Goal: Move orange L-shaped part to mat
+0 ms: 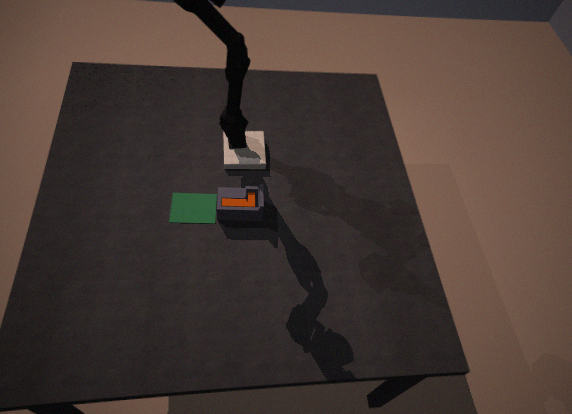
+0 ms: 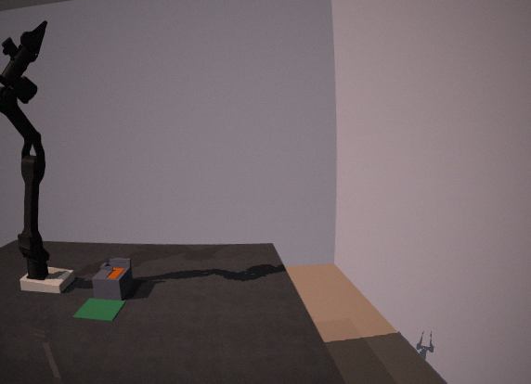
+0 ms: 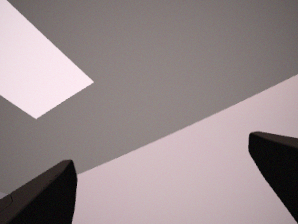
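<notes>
The orange L-shaped part point(image 1: 235, 202) point(image 2: 115, 273) lies level in the pocket of the grey tray point(image 1: 231, 192) point(image 2: 108, 288). In the top view its short leg is at the right and its long bar runs left. Dark pocket shows around the short leg. The green mat point(image 1: 193, 208) point(image 2: 99, 309) lies bare, just left of the tray in the top view. My gripper point(image 2: 45, 24) point(image 3: 165, 156) is open and empty, raised high above the table and pointing up, far from the part. In the top view the gripper is out of frame.
The arm stands on a white base block point(image 1: 245, 160) point(image 2: 42, 284) behind the tray in the top view. The tray has a raised wall point(image 2: 125, 262) at its short-leg end. The dark table point(image 1: 210, 309) point(image 2: 200, 338) carries the arm's long shadows. The wrist view shows only ceiling and wall beyond the fingers.
</notes>
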`<state>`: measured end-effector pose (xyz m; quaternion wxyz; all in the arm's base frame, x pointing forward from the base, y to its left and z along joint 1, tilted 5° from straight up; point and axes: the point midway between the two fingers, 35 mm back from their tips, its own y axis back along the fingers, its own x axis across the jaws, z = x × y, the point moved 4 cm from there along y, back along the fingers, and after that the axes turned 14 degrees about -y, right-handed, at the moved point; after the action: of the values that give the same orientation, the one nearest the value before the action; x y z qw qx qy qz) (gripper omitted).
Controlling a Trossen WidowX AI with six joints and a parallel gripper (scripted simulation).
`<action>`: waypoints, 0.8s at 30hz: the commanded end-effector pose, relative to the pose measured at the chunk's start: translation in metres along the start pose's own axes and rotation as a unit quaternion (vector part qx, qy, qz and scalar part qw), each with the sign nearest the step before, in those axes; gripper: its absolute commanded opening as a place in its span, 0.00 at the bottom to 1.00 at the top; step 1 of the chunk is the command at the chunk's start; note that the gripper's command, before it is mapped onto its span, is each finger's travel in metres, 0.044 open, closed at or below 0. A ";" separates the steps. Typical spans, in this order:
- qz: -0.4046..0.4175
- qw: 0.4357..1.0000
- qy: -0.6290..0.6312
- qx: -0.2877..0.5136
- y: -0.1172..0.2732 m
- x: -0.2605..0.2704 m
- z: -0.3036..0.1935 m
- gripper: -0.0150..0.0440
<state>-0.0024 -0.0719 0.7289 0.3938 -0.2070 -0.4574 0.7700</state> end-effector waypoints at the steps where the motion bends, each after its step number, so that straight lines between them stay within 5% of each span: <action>1: 0.000 1.000 -0.002 -0.005 0.000 -0.001 0.002 0.89; 9: -0.010 0.989 -0.063 -0.133 0.014 -0.052 0.035 0.56; 16: -0.116 0.951 -0.143 -0.249 0.035 -0.155 0.033 0.56; 24: -0.293 0.887 -0.237 -0.267 0.055 -0.261 -0.045 0.56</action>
<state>0.1185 -0.2622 0.6730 0.3890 -0.0386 -0.7557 0.5255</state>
